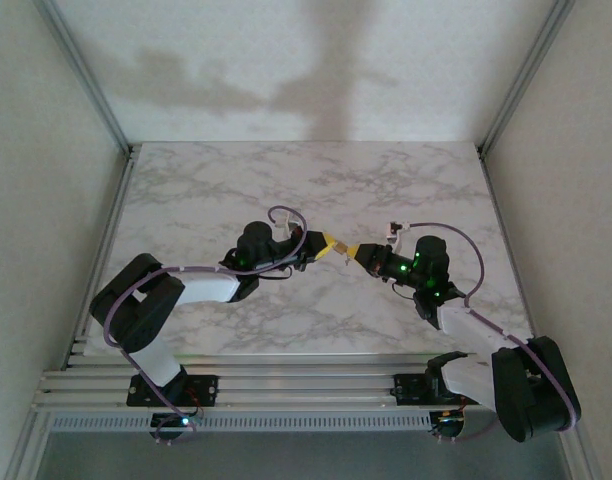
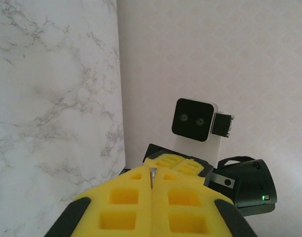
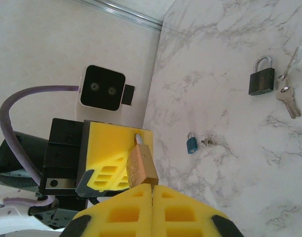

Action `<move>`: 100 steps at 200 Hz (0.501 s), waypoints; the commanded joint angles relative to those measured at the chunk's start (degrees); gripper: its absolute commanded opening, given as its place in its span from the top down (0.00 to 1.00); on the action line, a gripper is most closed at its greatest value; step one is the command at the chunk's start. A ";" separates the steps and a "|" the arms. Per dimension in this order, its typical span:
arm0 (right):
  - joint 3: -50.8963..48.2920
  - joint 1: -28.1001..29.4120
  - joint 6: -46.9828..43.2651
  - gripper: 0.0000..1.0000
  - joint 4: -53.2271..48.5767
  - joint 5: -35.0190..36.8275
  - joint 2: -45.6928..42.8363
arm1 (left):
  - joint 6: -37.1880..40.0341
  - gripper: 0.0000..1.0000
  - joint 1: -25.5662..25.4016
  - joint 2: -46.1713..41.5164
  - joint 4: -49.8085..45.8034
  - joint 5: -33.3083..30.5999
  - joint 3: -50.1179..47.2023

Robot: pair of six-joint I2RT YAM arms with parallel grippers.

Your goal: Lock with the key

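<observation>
padlock [image 3: 141, 167] base hidden, key [image 2: 152, 174] mostly hidden

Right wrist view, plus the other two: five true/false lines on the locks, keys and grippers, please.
1. The brass padlock sits at the right gripper fingertips. True.
2. The small padlock on the table is red. False: it is blue.
3. A dark padlock lies beside a bunch of keys. True.
4. The left gripper stands wide open. False: its pads are pressed together.
5. From above, the grippers sit at opposite table edges. False: they meet tip to tip over the middle.
</observation>
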 commanded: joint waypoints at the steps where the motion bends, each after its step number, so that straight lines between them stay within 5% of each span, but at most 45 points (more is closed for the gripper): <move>1: 0.73 0.60 -2.26 1.00 -1.29 -0.54 -1.53 | -2.11 1.00 0.60 0.58 6.10 -1.23 -0.74; 100: 0.82 0.64 -3.63 1.00 -3.41 0.07 -3.63 | -3.59 1.00 2.48 1.12 8.58 -0.49 -2.06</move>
